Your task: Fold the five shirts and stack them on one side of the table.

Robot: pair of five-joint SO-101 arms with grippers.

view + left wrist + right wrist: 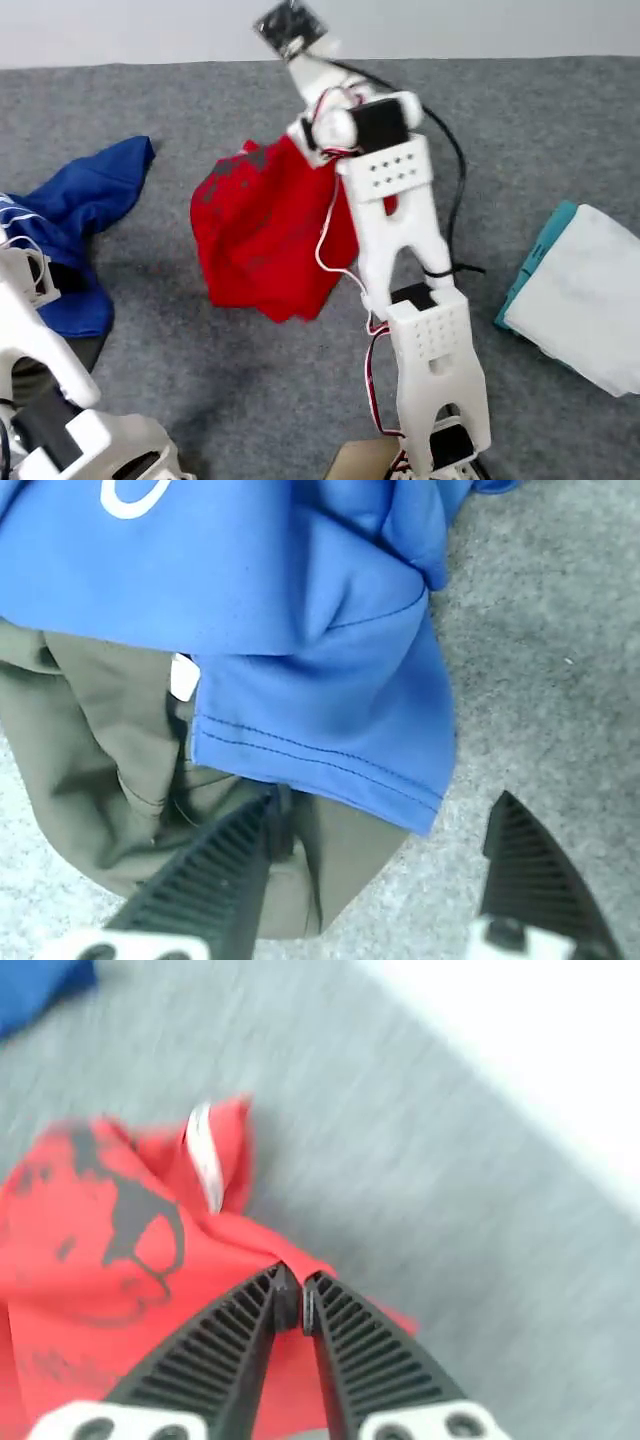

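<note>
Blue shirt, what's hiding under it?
An olive-green shirt lies under the blue shirt, poking out past its hem. The rest of it is covered.

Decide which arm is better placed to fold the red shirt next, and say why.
Right. The right end effector is shut on the red fabric shirt; the left end effector hangs open over the blue fabric shirt.

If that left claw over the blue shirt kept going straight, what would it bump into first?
Most likely the blue shirt, at its hemmed edge: the open left gripper points at it, with an olive shirt beneath one finger and bare grey table beyond the other. Depth is hard to judge.
</note>
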